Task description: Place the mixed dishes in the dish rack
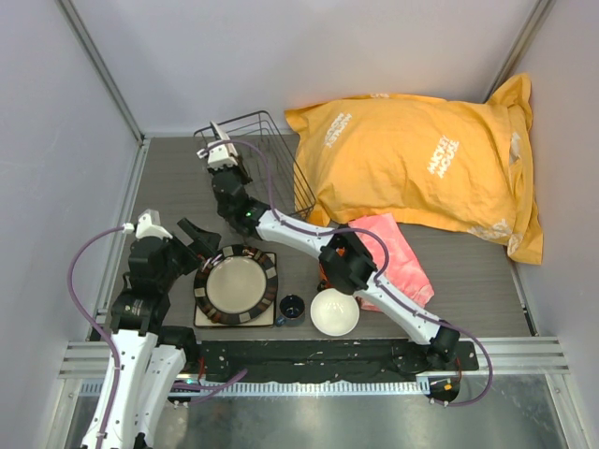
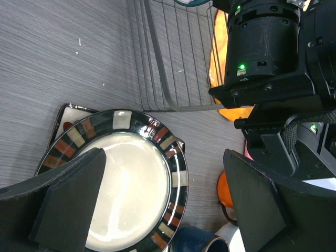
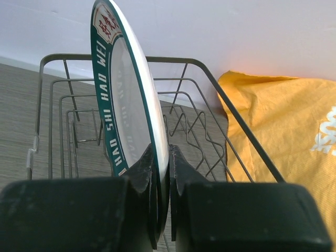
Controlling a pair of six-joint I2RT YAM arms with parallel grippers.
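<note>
My right gripper (image 3: 163, 176) is shut on the edge of the white plate (image 3: 131, 100) with the dark green lettered rim. It holds the plate upright over the back left part of the dish rack (image 3: 223, 100). From above, this gripper (image 1: 223, 161) and plate (image 1: 216, 134) are at the rack's (image 1: 301, 187) left end. My left gripper (image 2: 165, 194) is open and empty, above the left rim of the dark-rimmed plate (image 2: 126, 189), which lies on the square dark tray (image 2: 65, 113). The small dark-blue cup (image 1: 292, 308), the white bowl (image 1: 335, 312) and the mostly hidden orange mug (image 2: 224, 191) stand to its right.
The big yellow bag (image 1: 421, 164) lies right against the rack's right side. A pink cloth (image 1: 401, 257) lies in front of it. My right arm (image 1: 309, 234) stretches across the middle of the table, over the mug. Grey walls close in left and behind.
</note>
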